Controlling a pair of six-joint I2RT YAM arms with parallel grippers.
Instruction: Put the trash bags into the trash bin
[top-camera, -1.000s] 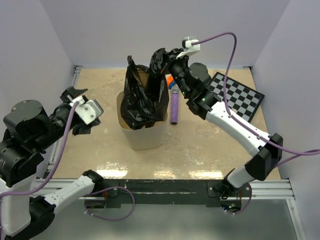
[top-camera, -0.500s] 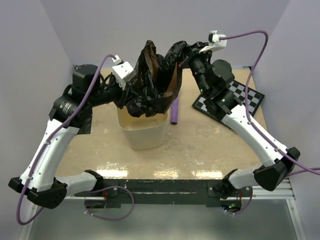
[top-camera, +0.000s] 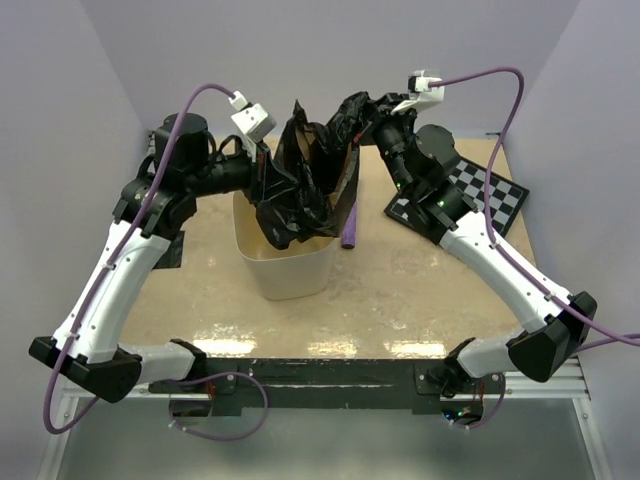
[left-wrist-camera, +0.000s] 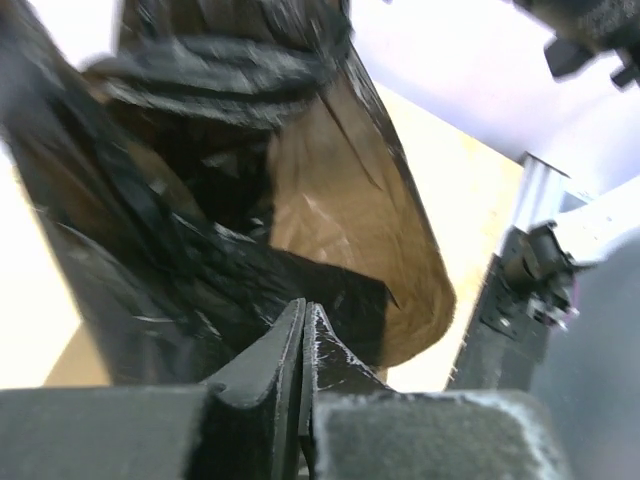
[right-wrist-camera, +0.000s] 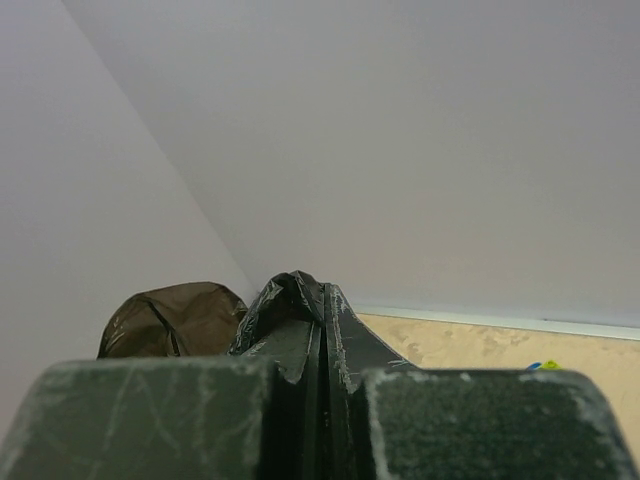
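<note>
The trash bag (top-camera: 305, 185) hangs over the trash bin (top-camera: 288, 272), its lower folds sagging into the bin's mouth. It is held up by the right tool alone, and its long axis runs left to right, rising a little toward the right. The left tool (top-camera: 264, 172) is closed beside the bag's left edge, with no film in its grip (fingertips together in its wrist view). The right tool (top-camera: 370, 116) is clamped on a bunched corner. The bin stands upright on the bench (top-camera: 420, 300)
</note>
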